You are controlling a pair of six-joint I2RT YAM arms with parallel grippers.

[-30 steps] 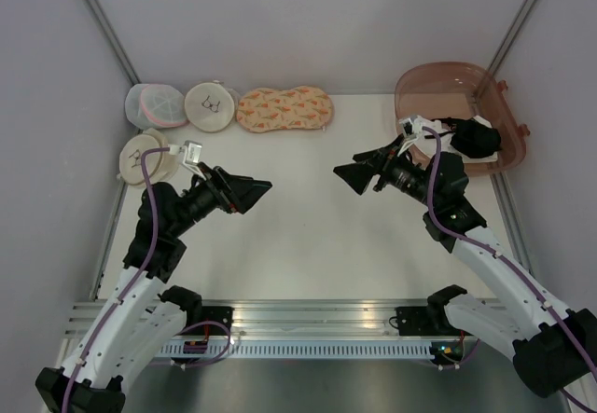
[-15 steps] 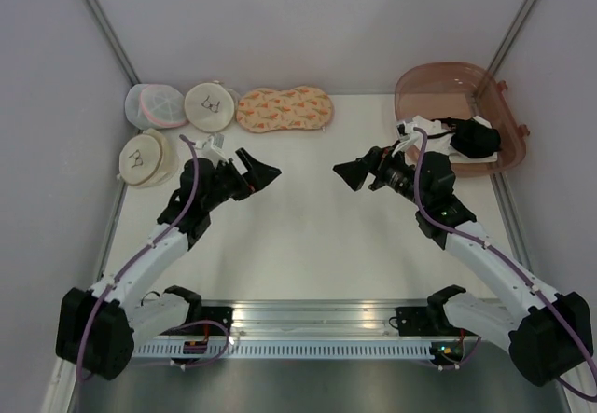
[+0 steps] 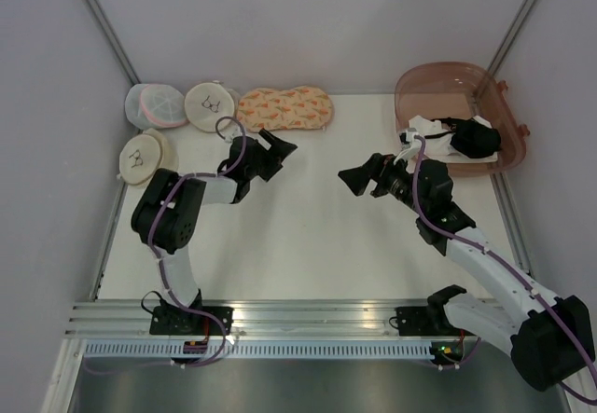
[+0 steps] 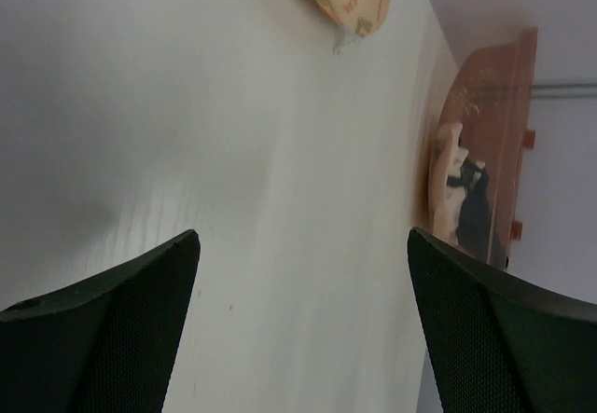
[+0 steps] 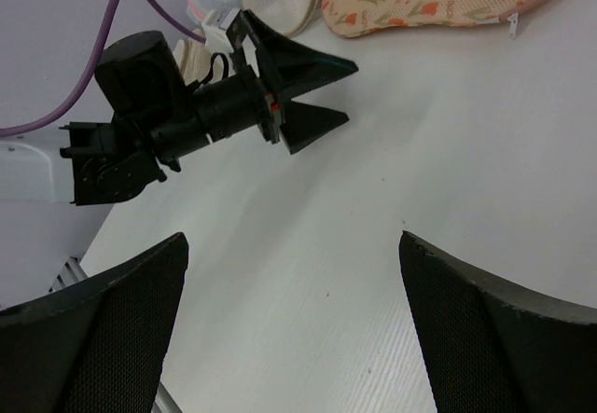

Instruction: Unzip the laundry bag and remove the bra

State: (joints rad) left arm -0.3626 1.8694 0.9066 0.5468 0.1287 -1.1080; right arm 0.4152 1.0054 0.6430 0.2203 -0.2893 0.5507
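Laundry bag: I see it flat on the table at the far edge, about 11 o'clock from the table centre, long axis running 9 to 3 o'clock
Zip pull: I see it in the right wrist view, a small white tab at the bag's 3 o'clock end
Left gripper: jaws spread apart, with only bare table between them in the left wrist view; it sits just at 6 o'clock of the bag, apart from it, tips pointing toward 2 o'clock
Right gripper: jaws wide apart and holding nothing; it is over mid-table at 4 o'clock of the bag, tips pointing toward 9 o'clock
Bra: I cannot see it in any view
Round pouches: mesh pouch and cream pouch in line at 9 o'clock of the bag, second cream pouch at 8 o'clock
Basket: at 3 o'clock of the bag, holding a white cloth and a black garment
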